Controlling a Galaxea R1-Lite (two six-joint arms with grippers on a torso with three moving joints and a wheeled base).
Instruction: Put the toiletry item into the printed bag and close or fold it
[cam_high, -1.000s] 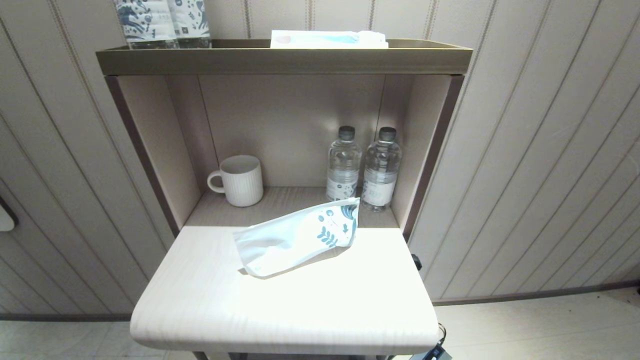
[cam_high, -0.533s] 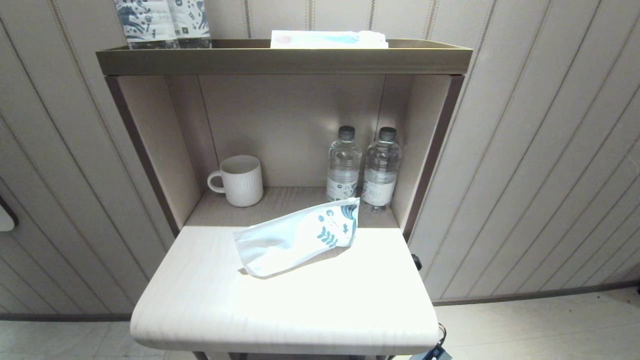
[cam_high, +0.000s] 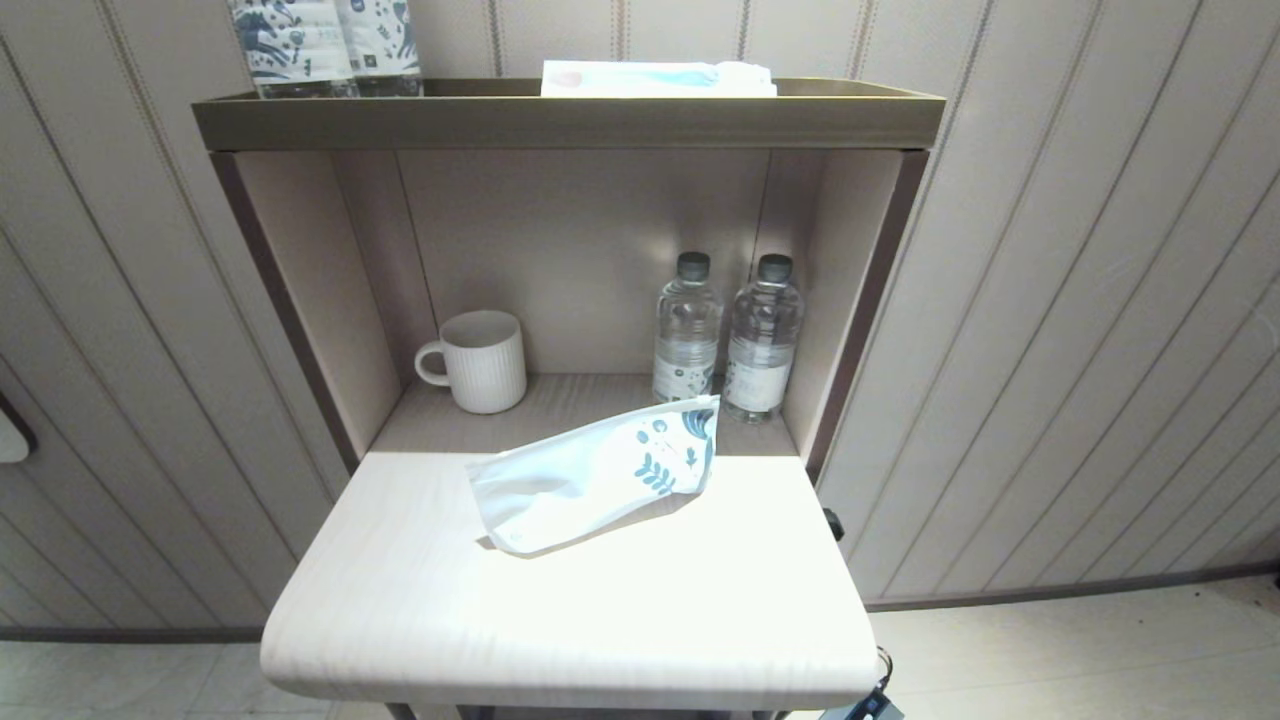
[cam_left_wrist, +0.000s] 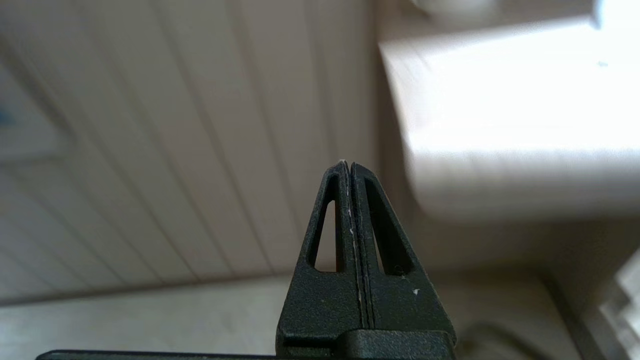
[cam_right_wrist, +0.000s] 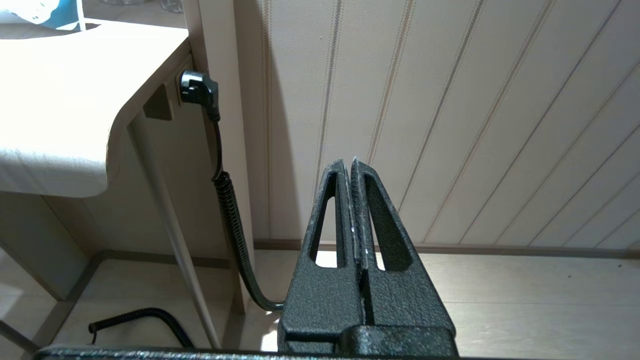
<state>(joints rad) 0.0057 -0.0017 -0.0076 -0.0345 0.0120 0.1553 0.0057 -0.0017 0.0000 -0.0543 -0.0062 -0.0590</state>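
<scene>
While the bag lies on the pale table, no arm shows in the head view. The bag is white and crinkly, with blue leaves printed on its right end. That printed end is a bit raised and sits close to the edge of the nook behind the table. The plain end points toward the front left. The bag looks puffed up (what is inside it cannot be seen).

Behind the bag, in the nook, a white mug stands on the left with its handle to the left. Two bottles of water stand side by side on the right, just behind the bag's printed end. On the top shelf there are blue-patterned packs at the left and a flat pale pack near the middle.

The left gripper is down low beside the table, below its top, pointing at the striped wall. Its jaws are pressed tight together and hold nothing.

The right gripper is also low, on the other side of the table, facing the wall. Its jaws are squeezed together too, with nothing between them. Near it a black plug sits in the side of the table, and its cord hangs down to the floor.

No toothbrush can be seen in any view.
</scene>
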